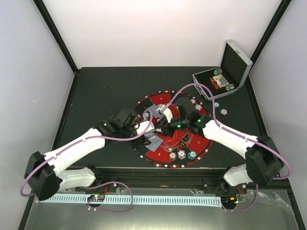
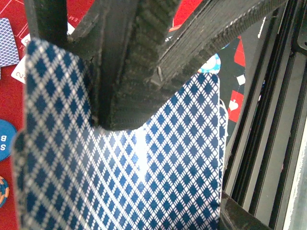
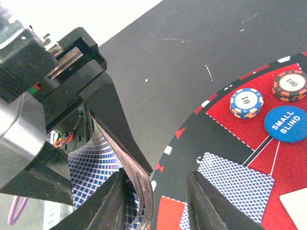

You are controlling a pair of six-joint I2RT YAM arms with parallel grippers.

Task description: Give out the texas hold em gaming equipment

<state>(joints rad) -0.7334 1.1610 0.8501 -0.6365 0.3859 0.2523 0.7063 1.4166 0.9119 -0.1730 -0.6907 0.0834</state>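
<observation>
My left tool is clenched on the card deck over the mat; my right tool gapes beside it, likely to peel off 1 card.

Bright, even light; blurred close-up foregrounds

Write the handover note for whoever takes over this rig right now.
Left gripper: shut on the stack of cards, above the mat.
Right gripper: open, beside that stack's edge.
Done: face-down cards, the Small Blind disc and two chip stacks lie on the mat, with near-rim chips too.
Left: deal the held cards. There are case chips in the open case and two loose chips beside it.
</observation>
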